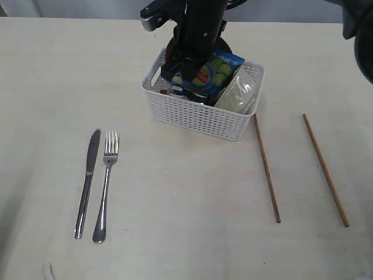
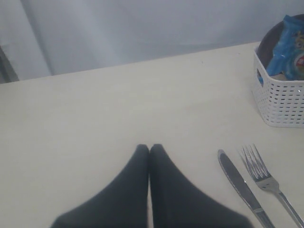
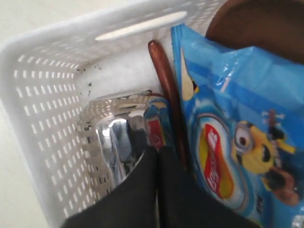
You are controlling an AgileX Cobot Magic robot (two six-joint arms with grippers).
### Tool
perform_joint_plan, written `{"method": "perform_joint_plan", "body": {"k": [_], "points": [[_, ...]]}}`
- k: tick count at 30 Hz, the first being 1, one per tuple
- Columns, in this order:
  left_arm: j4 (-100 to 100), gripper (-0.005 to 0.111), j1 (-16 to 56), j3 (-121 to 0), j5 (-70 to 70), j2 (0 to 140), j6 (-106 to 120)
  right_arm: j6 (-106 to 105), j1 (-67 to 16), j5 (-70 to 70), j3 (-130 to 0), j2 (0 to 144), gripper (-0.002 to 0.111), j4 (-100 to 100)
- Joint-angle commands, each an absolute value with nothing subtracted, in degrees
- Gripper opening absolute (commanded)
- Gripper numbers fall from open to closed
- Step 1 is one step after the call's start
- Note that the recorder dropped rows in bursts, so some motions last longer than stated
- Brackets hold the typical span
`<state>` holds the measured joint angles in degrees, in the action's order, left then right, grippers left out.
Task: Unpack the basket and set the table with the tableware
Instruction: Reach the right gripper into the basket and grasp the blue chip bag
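Right gripper (image 3: 157, 156) is inside the basket (image 1: 192, 114), jaws pressed together and empty, at the steel cup (image 3: 114, 142). The cup is judged rigid, light and slick; pinch one wall at the rim. Left gripper (image 2: 149, 149) hangs over the surface (image 1: 186, 233), jaws closed on nothing.

Basket: one cup, one spoon (image 3: 164, 80), one plate (image 3: 256, 23), one bowl (image 1: 239, 93), one chip bag (image 3: 228, 118).

Surface: one knife (image 1: 87, 181), one fork (image 1: 106, 181), two chopsticks (image 1: 266, 169).

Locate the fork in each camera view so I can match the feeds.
Exterior: fork left of the basket, beside the knife.
Left wrist: fork beside the knife, short of the basket.
Right wrist: not in it.
Shared landmark: the white basket.
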<state>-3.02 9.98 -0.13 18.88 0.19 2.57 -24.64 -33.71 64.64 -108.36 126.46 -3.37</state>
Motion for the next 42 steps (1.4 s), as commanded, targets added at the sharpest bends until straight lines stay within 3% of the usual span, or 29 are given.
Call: {"method": "perform_joint_plan", "body": {"k": [1, 6, 8, 13, 15, 35, 37, 42], "points": [[-2.9, 0.000, 9.8, 0.0, 18.5, 0.0, 2.5, -25.0, -33.6, 63.2, -109.0, 124.1, 0.000, -2.9], [-2.9, 0.000, 9.8, 0.0, 18.5, 0.0, 2.5, -21.2, -33.3, 63.0, -111.6, 123.0, 0.001, 0.3], [-2.9, 0.000, 9.8, 0.0, 18.5, 0.0, 2.5, -19.4, -33.0, 63.3, -113.0, 122.8, 0.011, 2.3], [-2.9, 0.000, 9.8, 0.0, 18.5, 0.0, 2.5, -19.3, -32.8, 64.9, -115.2, 122.8, 0.052, 5.1], [-2.9, 0.000, 9.8, 0.0, 18.5, 0.0, 2.5, -19.4, -32.8, 65.2, -115.2, 123.0, 0.054, 5.4], [-2.9, 0.000, 9.8, 0.0, 18.5, 0.0, 2.5, -22.4, -32.8, 64.3, -115.2, 129.4, 0.054, 8.5], [-2.9, 0.000, 9.8, 0.0, 18.5, 0.0, 2.5, -22.4, -32.8, 64.3, -115.2, 129.8, 0.046, 8.5], [-2.9, 0.000, 9.8, 0.0, 18.5, 0.0, 2.5, -22.4, -32.8, 64.7, -115.2, 129.8, 0.000, 9.5]]}}
